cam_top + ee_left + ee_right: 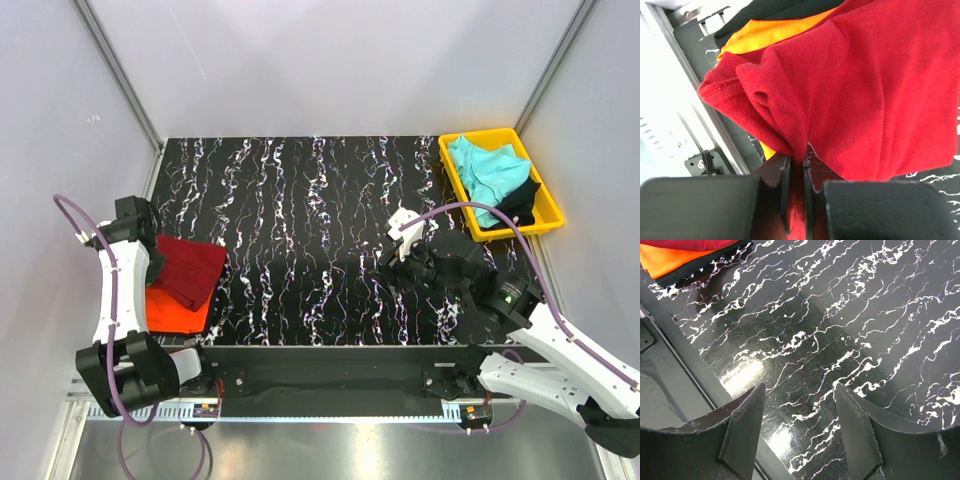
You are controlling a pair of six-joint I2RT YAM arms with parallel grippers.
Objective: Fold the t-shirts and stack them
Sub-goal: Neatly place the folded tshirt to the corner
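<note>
Pinching the dark red t-shirt (875, 90) by its edge, left gripper (796, 165) sits over the orange t-shirt (175, 308) at the left edge of the table (300, 200) — right gripper (799, 415) hovers mid-table, fingers spread.

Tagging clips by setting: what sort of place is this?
Probably a robot lab test cell: white panel walls enclose a marbled black table, with the left arm and right arm bolted at its near edge.

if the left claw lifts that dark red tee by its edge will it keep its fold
Probably not: the dark red tee is soft knit, bunched where the left claw pinches it, so it should droop. It looks light, so that thin pinch likely holds. It may drag the orange tee beneath it.
</note>
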